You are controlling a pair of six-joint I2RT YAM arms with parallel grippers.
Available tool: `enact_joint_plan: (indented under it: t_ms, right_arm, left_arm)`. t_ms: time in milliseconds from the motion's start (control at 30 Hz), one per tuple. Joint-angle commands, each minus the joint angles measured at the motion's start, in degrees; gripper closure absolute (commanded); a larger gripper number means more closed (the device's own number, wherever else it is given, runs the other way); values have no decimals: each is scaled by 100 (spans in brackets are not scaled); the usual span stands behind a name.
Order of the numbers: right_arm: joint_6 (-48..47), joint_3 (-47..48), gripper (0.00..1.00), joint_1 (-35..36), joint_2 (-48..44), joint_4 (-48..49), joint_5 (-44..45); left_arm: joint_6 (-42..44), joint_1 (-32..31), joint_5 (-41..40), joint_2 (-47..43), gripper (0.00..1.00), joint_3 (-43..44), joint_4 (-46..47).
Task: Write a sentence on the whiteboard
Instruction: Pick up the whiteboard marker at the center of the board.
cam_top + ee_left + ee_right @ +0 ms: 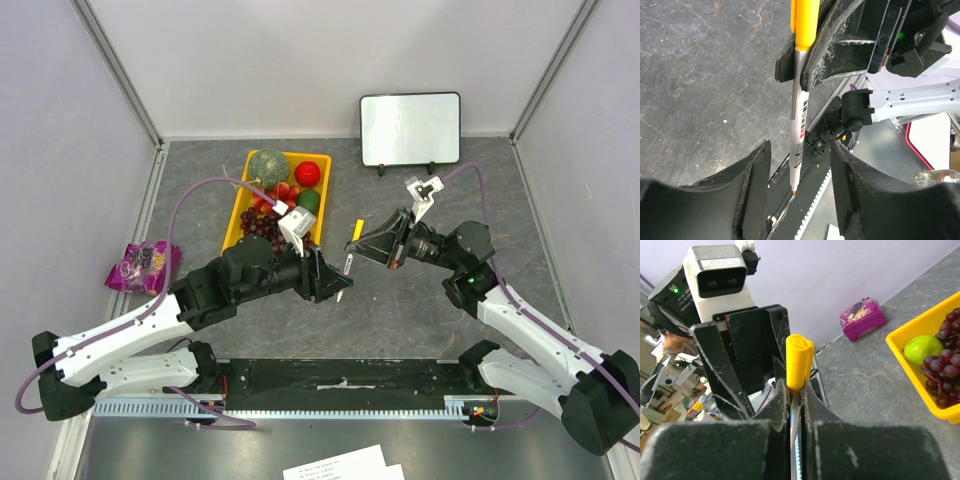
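Between the right fingers (pixel 815 407), clamped shut just beneath its yellow cap, the marker (pixel 799 125) runs lengthwise down into the gap of the left fingers (pixel 756 175). These stand apart, clear of the slim white barrel and its orange tip. The whiteboard (pixel 410 128) is glossy, blank and round-cornered. It stands upright on the table (pixel 420 310) beyond the right fingers, nearer that arm, which looks better placed to write.

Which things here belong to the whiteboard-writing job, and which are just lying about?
For the job:
- whiteboard, blank
- marker, clamped in the right gripper, standing between the fingers of the open left gripper

Lying about:
- yellow tray of fruit
- purple packet
- printed sheets
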Motion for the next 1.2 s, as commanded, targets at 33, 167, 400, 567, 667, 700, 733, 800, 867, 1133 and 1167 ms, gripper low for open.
enact_joint_plan:
  t_ms: [33,167,400,567,667,700,733,800,867,1133,1167]
  right_arm:
    - [-283,105,100,16,-307,-350,533]
    - [-265,114,100,16,-369,-438,710]
    - [-502,211,100,7,-325,-886,710]
    - [-1125,465,38,7,-378,-1719,710]
    - [-1600,755,6,16,-395,-2318,710]
    - [-1758,886,2,16,-404,-2494,693]
    - [-1838,966,2,16,-395,-2556,631]
    - [-1865,1063,2,16,-387,-2513,325]
    - [-1708,1063,2,16,-325,-2181,-35]
    - [-318,808,2,42,149,18,-1320]
    - [-318,817,3,51,193,18,-1381]
  left_arm:
    - [-83,15,121,64,38,-144,282]
    - [-109,6,218,292,37,-258,316]
    - [-144,6,227,311,98,-347,580]
    - [13,6,-19,-102,98,-303,221]
    - [180,6,-54,-322,98,-206,-174]
    - [233,6,-28,-357,98,-162,-289]
    - [295,-3,16,-410,98,-118,-420]
    - [400,15,138,-454,98,-31,-605]
    - [532,15,349,-480,98,40,-668]
    - [1138,6,1456,-402,98,93,-352]
    - [1191,15,1605,-358,98,102,-308]
